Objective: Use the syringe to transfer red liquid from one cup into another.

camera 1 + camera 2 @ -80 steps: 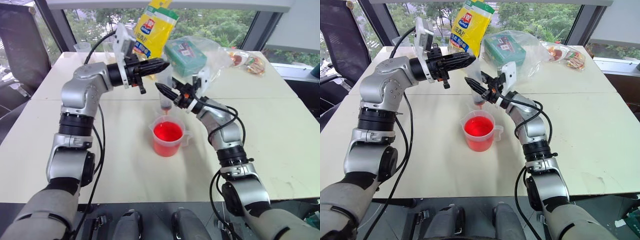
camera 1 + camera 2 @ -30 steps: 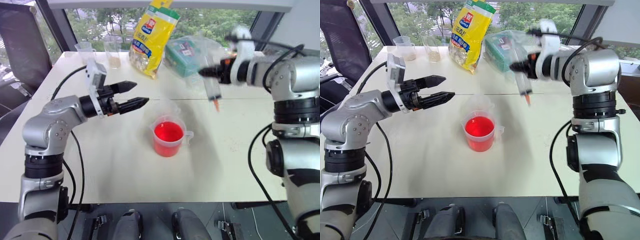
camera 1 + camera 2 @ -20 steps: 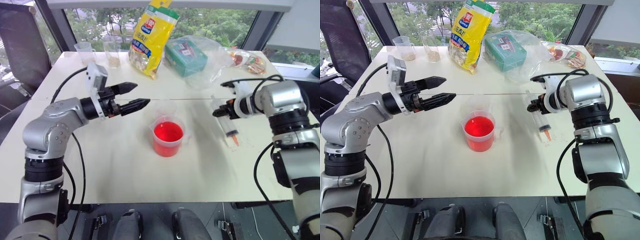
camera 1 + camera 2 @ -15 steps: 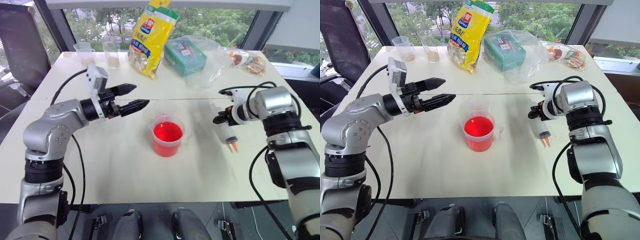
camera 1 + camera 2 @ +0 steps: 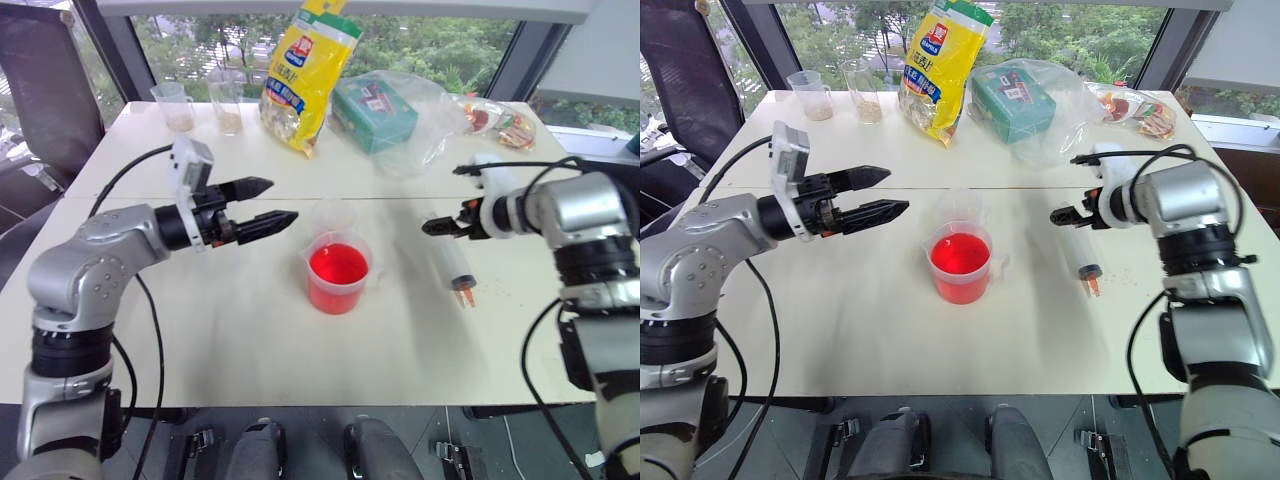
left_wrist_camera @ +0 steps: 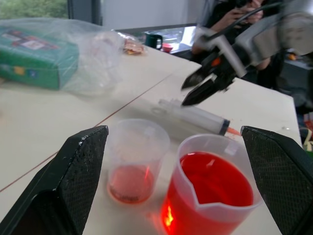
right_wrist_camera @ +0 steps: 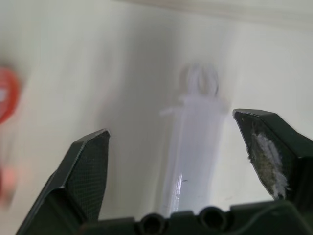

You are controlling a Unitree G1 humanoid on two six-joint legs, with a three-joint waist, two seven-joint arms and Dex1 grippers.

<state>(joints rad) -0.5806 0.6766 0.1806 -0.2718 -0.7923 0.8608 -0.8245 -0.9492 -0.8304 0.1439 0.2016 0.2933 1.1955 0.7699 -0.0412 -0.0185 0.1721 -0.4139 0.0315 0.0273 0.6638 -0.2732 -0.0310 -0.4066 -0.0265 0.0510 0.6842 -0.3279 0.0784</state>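
The syringe lies flat on the desk, right of the red beaker; the right tool gapes empty above it; the left tool gapes left of the beaker.

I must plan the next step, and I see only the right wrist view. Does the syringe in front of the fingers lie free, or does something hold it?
Observer: The syringe lies flat on the table, free. The right gripper hangs open near its plunger end.
Operator: Where is the red beaker from it?
Observer: The beaker stands apart from the syringe, toward the robot's left.
Operator: Has the small cup any liquid?
Observer: Yes. The small cup, just behind the beaker, holds a thin red layer at its bottom.
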